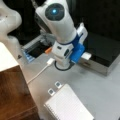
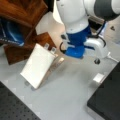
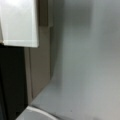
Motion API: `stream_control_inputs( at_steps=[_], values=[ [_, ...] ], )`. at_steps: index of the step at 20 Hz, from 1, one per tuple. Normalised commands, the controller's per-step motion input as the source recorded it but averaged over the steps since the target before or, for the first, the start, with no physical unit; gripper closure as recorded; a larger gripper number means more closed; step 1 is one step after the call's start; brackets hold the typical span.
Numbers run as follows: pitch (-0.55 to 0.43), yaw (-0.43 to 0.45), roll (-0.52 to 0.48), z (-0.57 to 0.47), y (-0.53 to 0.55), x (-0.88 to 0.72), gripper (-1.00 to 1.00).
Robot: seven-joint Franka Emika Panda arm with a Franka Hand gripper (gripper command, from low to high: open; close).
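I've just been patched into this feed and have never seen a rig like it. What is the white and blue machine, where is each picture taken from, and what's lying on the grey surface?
The white and blue machine is a robot arm; its gripper is hidden behind the arm's own body, so nothing can be seen held. Two pictures come from cameras off the arm, looking at the grey table from different sides. The third comes from a camera on the wrist and shows mostly bare table beside a box's wall.

On the table in both front views lies a white notepad with two clips at one end. A white cable runs toward the arm. A wooden block stands at a front view's left, and a dark metal-edged box at its right.
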Motion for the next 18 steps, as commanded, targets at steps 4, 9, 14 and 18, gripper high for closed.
stream_control_inputs(
  at_steps=[4, 9, 14, 18],
  values=[
    [-0.109, -0.067, 0.332, -0.29, 0.02, 0.08, -1.00],
    [-0.098, -0.062, 0.311, -0.21, 0.00, 0.03, -1.00],
    [-0.093, -0.088, 0.334, -0.14, -0.01, 0.03, -1.00],
    [-0.067, -0.083, 0.329, -0.13, -0.01, 0.03, -1.00]
  ],
)
